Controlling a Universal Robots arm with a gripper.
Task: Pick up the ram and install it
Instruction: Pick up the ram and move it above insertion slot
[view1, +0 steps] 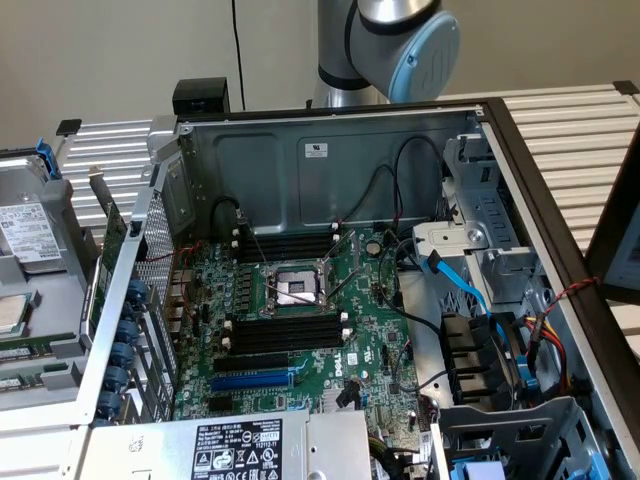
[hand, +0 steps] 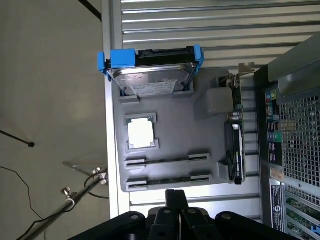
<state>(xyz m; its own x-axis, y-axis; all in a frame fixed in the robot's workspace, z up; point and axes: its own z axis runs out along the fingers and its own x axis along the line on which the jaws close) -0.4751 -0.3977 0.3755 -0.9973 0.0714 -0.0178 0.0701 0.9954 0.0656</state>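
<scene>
In grey tray (hand: 175, 125) slot, ram (hand: 167, 176) lies near closed claw (hand: 176, 198), not touching.

The computer case (view1: 300, 185) is seen as matt grey metal; the parts tray (hand: 175, 125) as smooth grey plastic.

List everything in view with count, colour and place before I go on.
computer case: one, grey, open, centre of exterior view
motherboard: one, green, inside the case
memory slots: several, black, flanking the processor socket
parts tray: one, grey, beside the case
ram: two, green, seated in the tray
hard drive: one, silver in blue caddy, in the tray
processor: one, silver, in the tray
expansion card: one, black, on edge in the tray
robot arm: one, grey with blue cap, behind the case
gripper: one, black, shut, holding nothing, nearest the ram
</scene>
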